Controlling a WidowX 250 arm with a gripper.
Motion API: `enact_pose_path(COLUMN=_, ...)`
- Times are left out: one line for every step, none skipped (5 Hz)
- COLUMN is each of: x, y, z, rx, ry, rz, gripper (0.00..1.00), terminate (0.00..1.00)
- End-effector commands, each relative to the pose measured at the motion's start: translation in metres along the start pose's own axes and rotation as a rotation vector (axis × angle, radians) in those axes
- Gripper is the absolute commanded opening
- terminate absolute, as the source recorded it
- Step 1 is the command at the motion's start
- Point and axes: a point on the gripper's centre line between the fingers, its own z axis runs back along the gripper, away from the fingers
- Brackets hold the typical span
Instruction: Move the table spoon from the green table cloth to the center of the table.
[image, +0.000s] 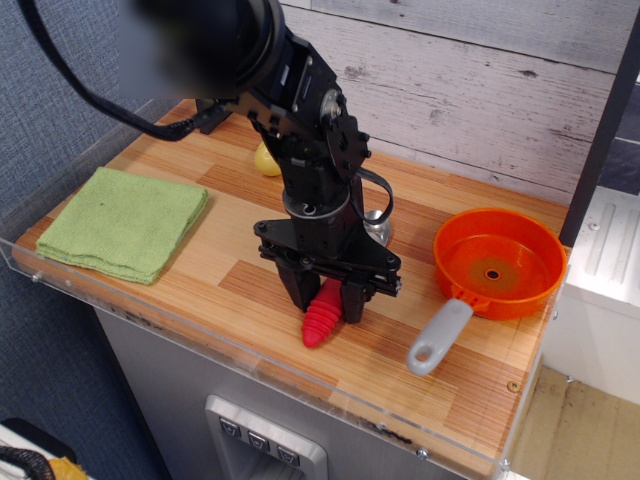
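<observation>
My gripper (325, 297) is shut on the table spoon (320, 318), gripping its ribbed red handle near the upper end. The handle tip points down and to the front, at or just above the wood near the middle of the table (250, 285). The silver bowl (377, 225) shows a little behind the gripper. The green table cloth (125, 222) lies folded at the table's left end, bare, well apart from the gripper.
An orange pan (498, 262) with a grey handle (438, 336) sits at the right. A yellow round object (264, 158) lies at the back, partly hidden behind the arm. A clear acrylic rim (250, 365) runs along the front edge.
</observation>
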Motion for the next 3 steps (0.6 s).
enact_pose_path(x=-0.004, y=0.014, z=0.037, rx=0.003, ry=-0.07, rz=0.018, gripper=1.0, terminate=0.0)
enact_pose_path(x=-0.003, y=0.014, z=0.058, rx=0.03, ry=-0.103, rz=0.036, gripper=1.0, terminate=0.0)
enact_pose_path(x=-0.003, y=0.008, z=0.078, rx=0.055, ry=-0.09, rz=0.019, gripper=1.0, terminate=0.0)
